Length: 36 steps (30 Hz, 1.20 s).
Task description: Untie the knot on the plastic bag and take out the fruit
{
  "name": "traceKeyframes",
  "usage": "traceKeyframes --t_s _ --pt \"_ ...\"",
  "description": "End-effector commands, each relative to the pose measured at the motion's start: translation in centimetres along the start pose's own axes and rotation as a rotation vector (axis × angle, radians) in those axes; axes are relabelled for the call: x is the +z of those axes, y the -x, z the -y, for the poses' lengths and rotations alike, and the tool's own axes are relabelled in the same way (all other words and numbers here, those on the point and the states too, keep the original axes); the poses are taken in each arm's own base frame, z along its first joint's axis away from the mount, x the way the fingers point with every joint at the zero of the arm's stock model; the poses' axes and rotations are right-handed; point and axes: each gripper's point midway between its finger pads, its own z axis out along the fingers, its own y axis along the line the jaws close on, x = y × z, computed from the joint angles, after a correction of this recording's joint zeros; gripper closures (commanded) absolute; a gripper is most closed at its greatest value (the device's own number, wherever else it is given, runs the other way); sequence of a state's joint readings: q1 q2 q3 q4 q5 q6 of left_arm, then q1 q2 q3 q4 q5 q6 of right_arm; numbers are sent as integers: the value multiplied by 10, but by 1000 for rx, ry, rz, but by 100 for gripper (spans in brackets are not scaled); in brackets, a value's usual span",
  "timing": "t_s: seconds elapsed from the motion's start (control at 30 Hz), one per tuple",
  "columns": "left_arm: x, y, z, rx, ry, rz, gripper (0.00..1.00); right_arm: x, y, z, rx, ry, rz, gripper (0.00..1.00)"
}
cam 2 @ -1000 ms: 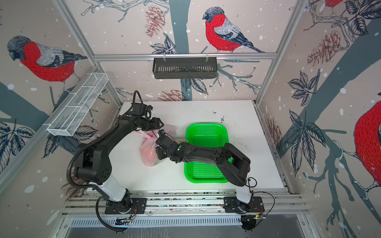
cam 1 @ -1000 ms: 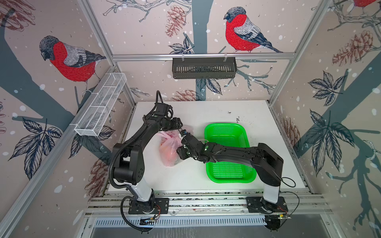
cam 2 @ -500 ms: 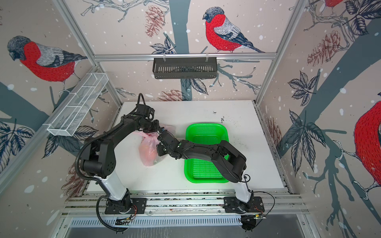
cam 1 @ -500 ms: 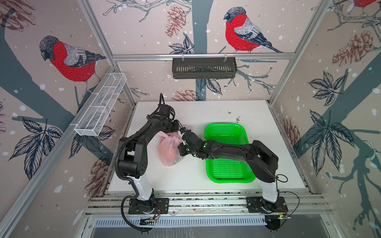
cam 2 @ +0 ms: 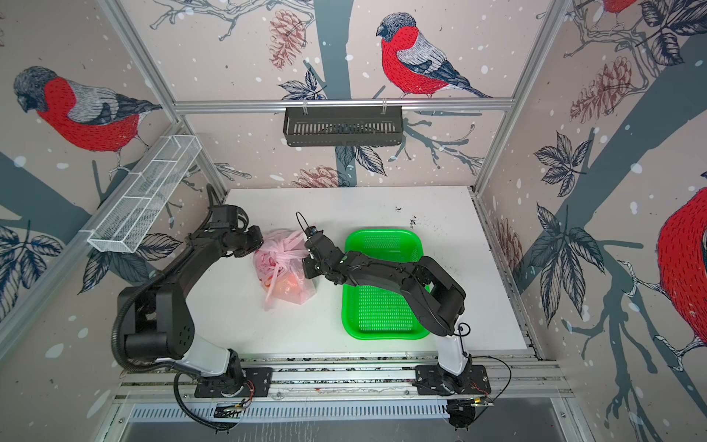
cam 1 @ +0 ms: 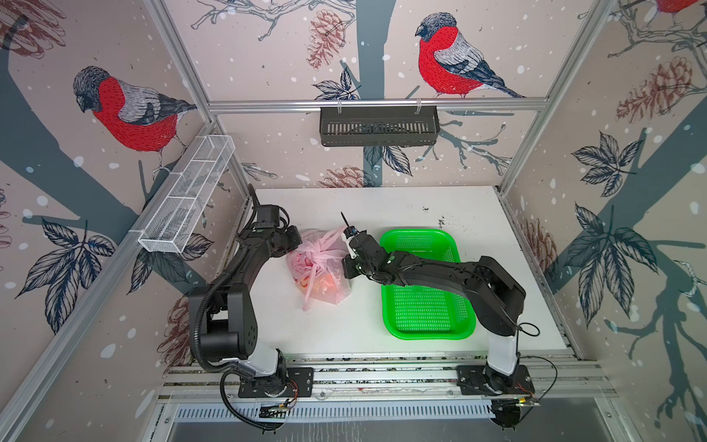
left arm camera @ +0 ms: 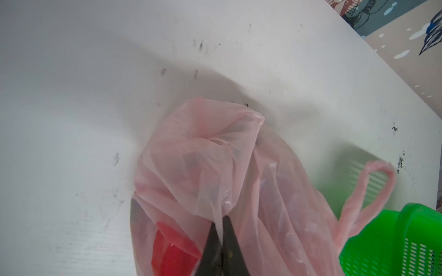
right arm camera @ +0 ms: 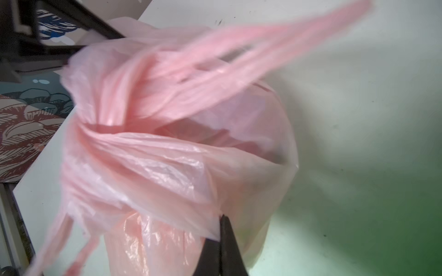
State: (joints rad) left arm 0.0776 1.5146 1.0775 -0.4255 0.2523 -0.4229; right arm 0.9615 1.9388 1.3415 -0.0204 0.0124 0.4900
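Both top views: the plastic bag (cam 1: 319,268) (cam 2: 283,269) lies on the white bench (cam 1: 382,206), left of centre and just beside the green basket (cam 1: 424,336). The knot (cam 1: 320,249) (cam 2: 284,250) is bunched on the bag's far half, and loose handle strips (cam 1: 311,277) trail toward the near side. The fruit (cam 1: 325,286) shows as an orange-red blur through the film at the near end, so I can't tell the pieces apart. The left pincer (cam 1: 299,245) is against the bag's left side and the right pincer (cam 1: 343,266) against its right side. The wrists hide the jaws from up here.

Left wrist: the left pincer (left arm camera: 222,221) is closed, its black tips together with a thin fold of bag film nipped between them. The bag (left arm camera: 203,155) bulges beyond the tips. A red fruit (left arm camera: 172,255) shows through the plastic right beside the fingers. One handle loop (left arm camera: 368,191) stands free, near the basket corner (left arm camera: 394,243).

Right wrist: the right pincer (right arm camera: 221,221) is also closed, pinching the edge of the bag film (right arm camera: 167,167) at its tips. The knot (right arm camera: 102,119) is visible as a tight twist where the strips gather. The long strips (right arm camera: 263,47) are motion-blurred. No fruit can be made out in this view.
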Motion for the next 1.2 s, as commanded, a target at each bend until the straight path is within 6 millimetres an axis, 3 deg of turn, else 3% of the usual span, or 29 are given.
traceKeyframes --t_s 0.0,0.17,0.33,0.5,0.63,0.8,1.07,1.17 --pt "-12 11 -11 -58 0 68 100 -2 3 13 -46 -52 6 95" --pt "-22 7 -27 -142 -13 105 100 -10 14 18 -71 -81 23 91" --pt "-26 0 -15 -169 -111 111 100 -26 27 0 -157 -79 54 62" --pt "-26 -6 -5 -180 -183 104 100 -41 41 -33 -302 -71 98 47" --pt "-26 -8 -5 -180 -190 104 100 -42 51 -55 -392 -32 125 42" --pt "-25 -11 -5 -182 -195 99 100 -28 56 -74 -485 9 121 39" --pt "-23 -12 -6 -187 -200 104 100 3 49 -93 -548 100 72 38" --pt "-22 -11 -6 -192 -201 107 100 12 43 -95 -548 117 43 43"
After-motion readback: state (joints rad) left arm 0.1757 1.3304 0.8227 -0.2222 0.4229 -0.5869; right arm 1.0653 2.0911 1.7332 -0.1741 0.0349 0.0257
